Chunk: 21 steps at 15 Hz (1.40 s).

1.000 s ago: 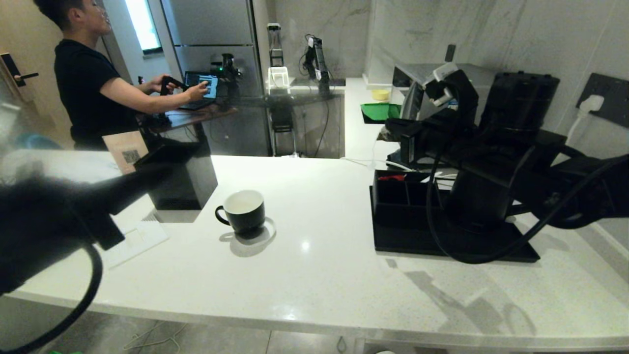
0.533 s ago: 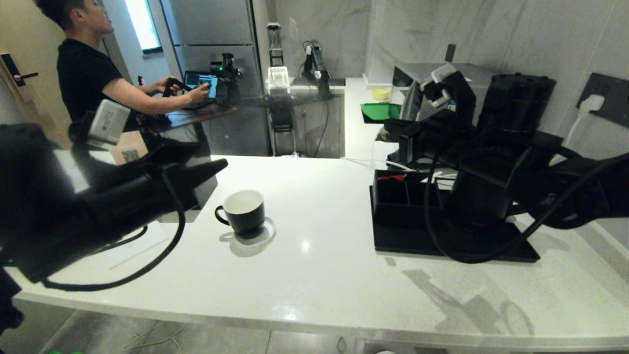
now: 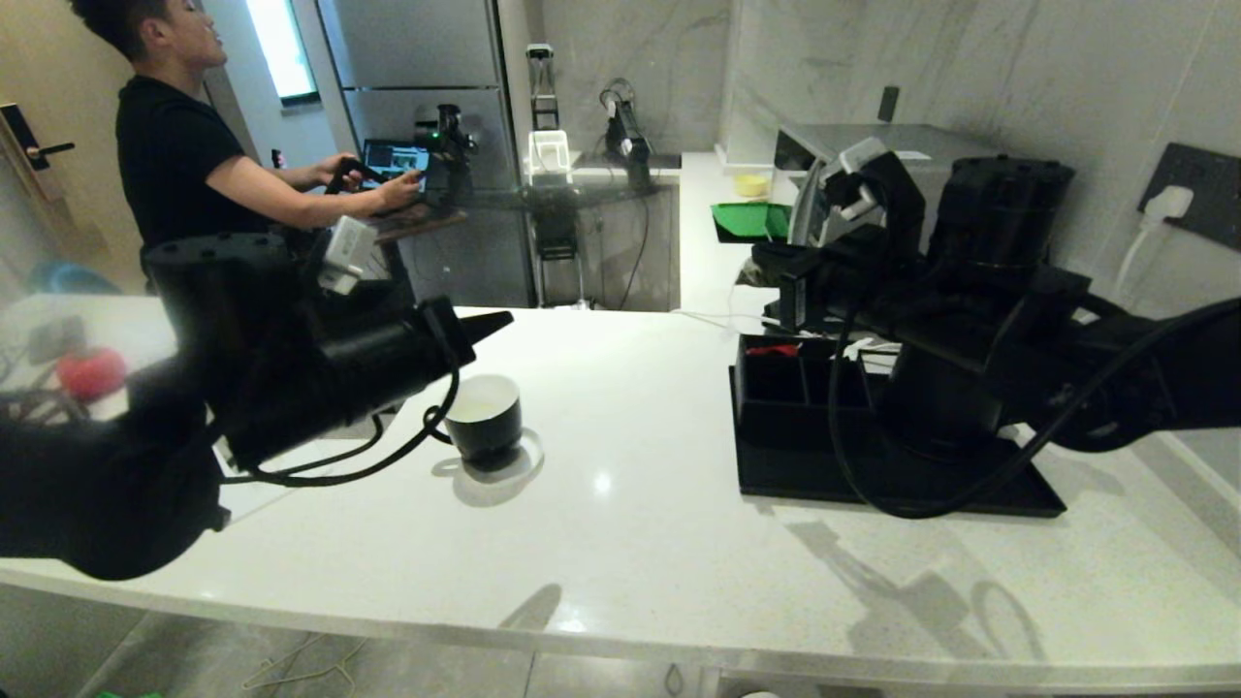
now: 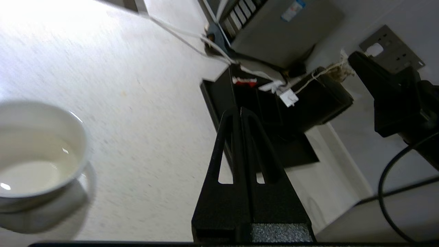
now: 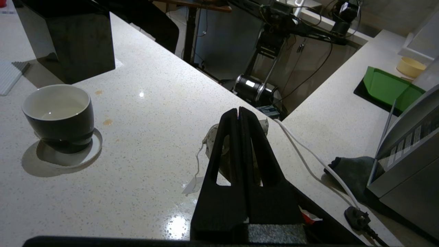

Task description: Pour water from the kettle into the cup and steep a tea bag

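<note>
Left claw now forward over white counter

Kitchen: stone counter, fridge.

Cup left of tray (well apart).

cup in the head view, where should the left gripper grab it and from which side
Probably the rim wall of the cup, coming down from above, one finger inside and one outside. It stands upright with an open top and holds pale liquid, so keep it level. The left gripper, shut, is already close by.
</note>
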Available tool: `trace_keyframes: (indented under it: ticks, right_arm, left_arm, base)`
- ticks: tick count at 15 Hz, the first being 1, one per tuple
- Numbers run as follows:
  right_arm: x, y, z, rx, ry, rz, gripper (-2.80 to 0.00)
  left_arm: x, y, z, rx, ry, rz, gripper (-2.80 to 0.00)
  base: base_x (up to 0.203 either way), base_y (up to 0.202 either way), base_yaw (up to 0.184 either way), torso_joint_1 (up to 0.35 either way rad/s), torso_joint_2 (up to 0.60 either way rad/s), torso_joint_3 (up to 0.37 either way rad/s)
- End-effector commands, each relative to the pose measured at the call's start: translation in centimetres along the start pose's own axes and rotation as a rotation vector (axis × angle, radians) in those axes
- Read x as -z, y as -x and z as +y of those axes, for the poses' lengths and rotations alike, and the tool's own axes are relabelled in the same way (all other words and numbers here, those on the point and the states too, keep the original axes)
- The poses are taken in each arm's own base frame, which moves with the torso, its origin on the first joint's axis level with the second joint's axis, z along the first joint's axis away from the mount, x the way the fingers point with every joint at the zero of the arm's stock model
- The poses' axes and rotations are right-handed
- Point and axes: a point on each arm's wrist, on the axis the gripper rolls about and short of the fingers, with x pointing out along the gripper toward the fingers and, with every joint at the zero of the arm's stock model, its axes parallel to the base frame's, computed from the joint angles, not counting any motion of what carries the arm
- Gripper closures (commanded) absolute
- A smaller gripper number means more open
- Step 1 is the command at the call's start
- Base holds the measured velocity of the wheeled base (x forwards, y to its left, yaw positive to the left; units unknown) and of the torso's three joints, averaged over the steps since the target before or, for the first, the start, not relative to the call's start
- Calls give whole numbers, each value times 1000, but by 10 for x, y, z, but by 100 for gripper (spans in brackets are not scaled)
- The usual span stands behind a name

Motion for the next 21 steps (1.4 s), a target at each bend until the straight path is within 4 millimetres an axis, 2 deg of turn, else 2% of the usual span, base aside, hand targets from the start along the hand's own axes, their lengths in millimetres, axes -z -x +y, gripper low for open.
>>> trace_keyframes:
  ticks: [1, 3, 7, 11, 14, 16, 21]
  right_arm:
    - [4, -4, 1, -3, 1, 6, 0]
    - [5, -7, 0, -1, 1, 4, 0]
    - [5, -11, -1, 2, 2, -1, 0]
    - [5, -11, -1, 2, 2, -1, 0]
    - [7, -13, -1, 1, 1, 3, 0]
    - [8, -13, -1, 0, 1, 6, 0]
    - [10, -14, 0, -1, 0, 11, 0]
  left_arm:
    - [10, -10, 0, 7, 61, 39, 0]
    - [19, -16, -3, 16, 120, 70, 0]
    - [30, -28, -2, 19, 131, 107, 0]
    - [15, -43, -11, 52, 227, 55, 0]
    - [17, -49, -9, 61, 237, 67, 0]
    - [22, -57, -2, 86, 182, 42, 0]
    - [40, -80, 17, 265, -184, 62, 0]
  base:
    - [0, 0, 0, 0, 0, 0]
    - [0, 0, 0, 0, 0, 0]
    - [0, 0, 0, 0, 0, 0]
    - [0, 0, 0, 0, 0, 0]
    - [0, 0, 0, 0, 0, 0]
    - [0, 0, 0, 0, 0, 0]
    - [0, 0, 0, 0, 0, 0]
